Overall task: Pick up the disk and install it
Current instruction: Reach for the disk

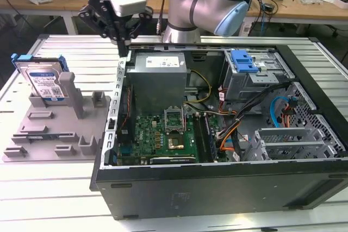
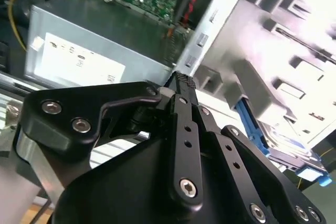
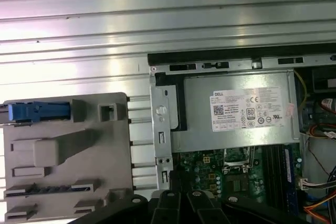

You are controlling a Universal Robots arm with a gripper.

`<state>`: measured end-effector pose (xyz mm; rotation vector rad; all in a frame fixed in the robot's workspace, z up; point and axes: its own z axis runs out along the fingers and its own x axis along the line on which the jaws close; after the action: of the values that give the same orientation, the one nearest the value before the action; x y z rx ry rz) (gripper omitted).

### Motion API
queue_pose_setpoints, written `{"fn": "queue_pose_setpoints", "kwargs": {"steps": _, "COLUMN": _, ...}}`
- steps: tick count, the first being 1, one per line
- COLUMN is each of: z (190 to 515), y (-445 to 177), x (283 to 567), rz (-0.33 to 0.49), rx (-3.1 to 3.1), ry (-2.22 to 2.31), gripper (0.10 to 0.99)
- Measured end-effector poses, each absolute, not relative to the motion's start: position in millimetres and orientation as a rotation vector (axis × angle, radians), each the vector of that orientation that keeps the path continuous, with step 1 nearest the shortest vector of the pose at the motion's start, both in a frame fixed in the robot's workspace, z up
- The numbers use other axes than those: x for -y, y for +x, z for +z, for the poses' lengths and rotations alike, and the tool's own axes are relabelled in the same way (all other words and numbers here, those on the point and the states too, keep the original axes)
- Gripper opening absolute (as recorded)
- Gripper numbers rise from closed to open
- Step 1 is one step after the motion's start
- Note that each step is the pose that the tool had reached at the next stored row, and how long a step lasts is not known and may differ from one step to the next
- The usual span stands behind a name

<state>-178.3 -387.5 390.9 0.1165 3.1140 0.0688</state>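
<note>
The disk, silver-grey with a white-and-blue label and a blue frame, stands on edge in the grey holder at the exterior view's left. Its blue frame also shows in both wrist views. My gripper hangs above the open computer case's back corner, beside the power supply and to the right of the disk, well apart from it. The black fingers are shut together with nothing between them.
The open computer case lies on the slatted metal table. Inside are a grey power supply, a green motherboard, cables, and a drive cage with a blue latch. Workbenches stand behind.
</note>
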Motion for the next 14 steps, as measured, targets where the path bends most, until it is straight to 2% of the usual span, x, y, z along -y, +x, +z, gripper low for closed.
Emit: {"fn": "queue_pose_setpoints", "kwargs": {"steps": 14, "z": 388, "y": -247, "x": 374, "rz": 0.069, "rx": -3.115, "ry": 0.117, "gripper": 0.106}}
